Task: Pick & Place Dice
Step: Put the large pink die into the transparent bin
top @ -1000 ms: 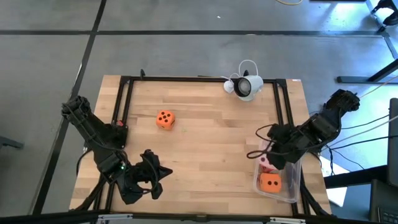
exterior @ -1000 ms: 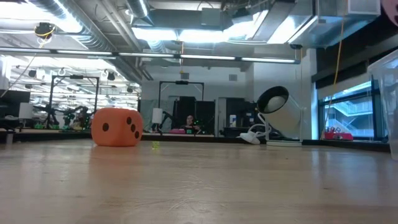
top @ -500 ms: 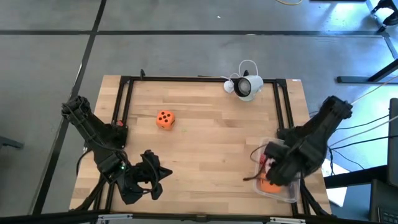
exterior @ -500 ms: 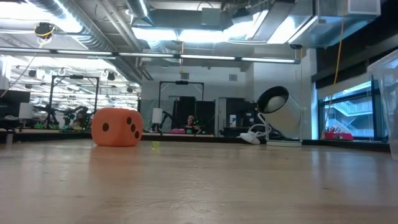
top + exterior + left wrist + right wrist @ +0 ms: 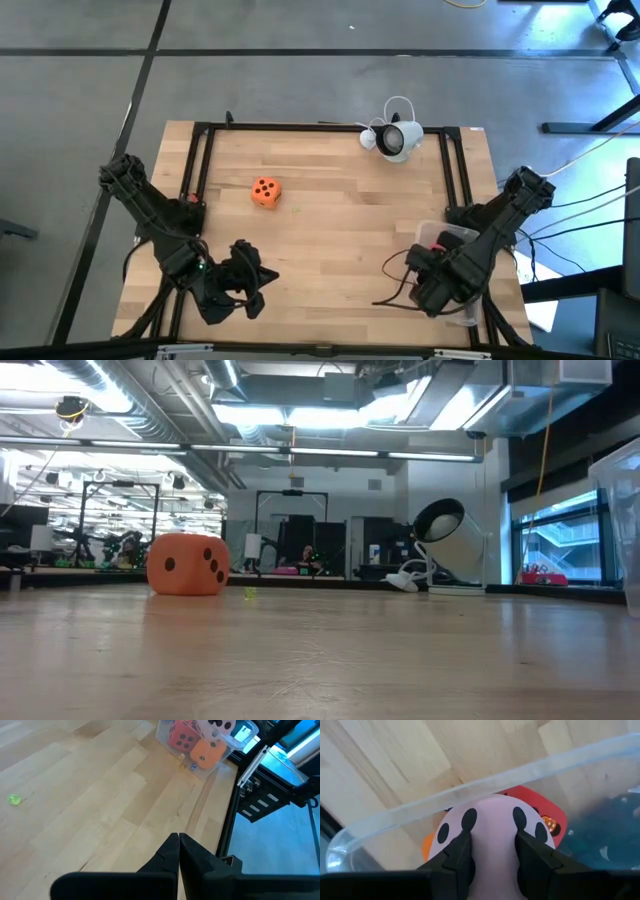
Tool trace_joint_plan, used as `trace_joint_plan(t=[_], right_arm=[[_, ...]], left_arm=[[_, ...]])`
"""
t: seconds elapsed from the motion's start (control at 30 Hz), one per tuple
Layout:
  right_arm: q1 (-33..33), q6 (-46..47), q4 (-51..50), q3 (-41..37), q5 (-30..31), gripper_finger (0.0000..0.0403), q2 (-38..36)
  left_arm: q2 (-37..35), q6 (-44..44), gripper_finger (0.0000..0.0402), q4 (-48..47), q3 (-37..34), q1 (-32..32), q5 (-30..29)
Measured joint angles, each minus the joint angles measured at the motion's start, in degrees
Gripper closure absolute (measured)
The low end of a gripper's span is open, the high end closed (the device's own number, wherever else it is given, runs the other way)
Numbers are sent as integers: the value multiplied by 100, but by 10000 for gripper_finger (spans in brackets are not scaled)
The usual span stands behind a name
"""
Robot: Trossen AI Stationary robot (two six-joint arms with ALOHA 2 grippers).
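At the near-left corner of the wooden surface [image 5: 330, 210] the left gripper [image 5: 178, 851] waits high over the boards, its fingers pressed tightly together with nothing between them. Further in, toward the far-left part, one orange die [image 5: 265, 192] sits alone on the wood, well apart from both arms. A small white lamp-like device [image 5: 397, 138] lies at the far edge. Over at the near-right corner stands a clear plastic bin [image 5: 200, 766] holding a red die [image 5: 180, 736] and a second orange die [image 5: 208, 753]. The right gripper [image 5: 492, 847] hangs just above the bin's rim, part open above the pale pink die [image 5: 492, 832], directly over the red one.
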Motion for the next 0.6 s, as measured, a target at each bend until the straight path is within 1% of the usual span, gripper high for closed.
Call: trace_joint_plan(t=[0.37, 0.6], right_arm=[[-279, -418, 452, -2, 520, 282, 2], [-482, -786, 828, -2, 736, 286, -16]], left_arm=[[0, 93, 396, 2, 0, 32, -3], [0, 110, 396, 4, 0, 205, 105]])
